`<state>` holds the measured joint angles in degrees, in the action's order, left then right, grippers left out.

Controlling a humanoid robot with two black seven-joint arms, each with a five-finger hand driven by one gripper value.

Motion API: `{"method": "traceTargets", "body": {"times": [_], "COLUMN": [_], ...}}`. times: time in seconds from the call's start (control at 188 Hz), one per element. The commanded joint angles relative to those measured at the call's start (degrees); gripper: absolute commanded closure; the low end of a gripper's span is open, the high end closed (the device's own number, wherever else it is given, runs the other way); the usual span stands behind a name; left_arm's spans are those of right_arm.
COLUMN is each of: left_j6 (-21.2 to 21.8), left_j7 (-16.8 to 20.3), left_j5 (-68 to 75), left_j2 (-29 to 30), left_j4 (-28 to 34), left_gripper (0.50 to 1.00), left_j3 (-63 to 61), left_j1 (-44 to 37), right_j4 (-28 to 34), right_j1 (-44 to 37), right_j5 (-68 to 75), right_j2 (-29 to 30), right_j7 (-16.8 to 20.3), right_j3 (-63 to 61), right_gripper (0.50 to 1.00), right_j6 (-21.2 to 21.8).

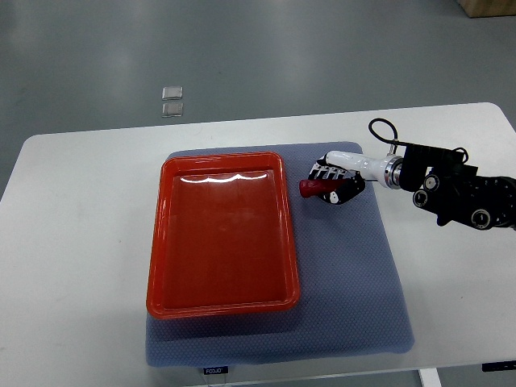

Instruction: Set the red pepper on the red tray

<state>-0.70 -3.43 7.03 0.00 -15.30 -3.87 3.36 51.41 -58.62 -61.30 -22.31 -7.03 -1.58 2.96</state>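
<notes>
Right hand (334, 181) in from the right edge, fingers curled around red pepper (310, 188), only the pepper's left end showing past the fingers. Grasp looks made, though lift-off cannot be confirmed: pepper at or just above the blue mat (355, 274), just right of the red tray (222, 234), near its upper right corner. Not touching the tray as far as visible. Tray lying flat on the mat on the white tabletop (72, 242), nothing in it. Left arm not visible. Two small clear squares (172, 101) on the floor beyond the tabletop, irrelevant. Progress judged early to middle: pick apparently done, transfer leftward over the tray rim and release still to do. Short carry, rim the only obstacle.
</notes>
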Motion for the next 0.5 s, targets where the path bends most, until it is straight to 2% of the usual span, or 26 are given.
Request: {"method": "traceTargets", "body": {"times": [0.0,0.293,0.495], "left_j6": [0.0,0.0,0.0], "left_j7": [0.0,0.0,0.0], "left_j5": [0.0,0.0,0.0], "left_j2": [0.0,0.0,0.0], "left_j4": [0.0,0.0,0.0], "left_gripper": [0.5,0.5,0.5], "left_j3": [0.0,-0.1,-0.1], "left_j1": [0.1,0.1,0.0], "right_j4": [0.6,1.4,0.7], "right_j1": [-1.8,-8.8,-11.7], "right_j5": [0.4,1.3,1.6], "right_j2": [-1.2,0.0,8.8], "right_j7": [0.0,0.1,0.3], "right_j3": [-0.1,-0.3,0.3], "right_gripper": [1.0,1.0,1.0], "right_j6": [0.1,1.7,1.9]}}
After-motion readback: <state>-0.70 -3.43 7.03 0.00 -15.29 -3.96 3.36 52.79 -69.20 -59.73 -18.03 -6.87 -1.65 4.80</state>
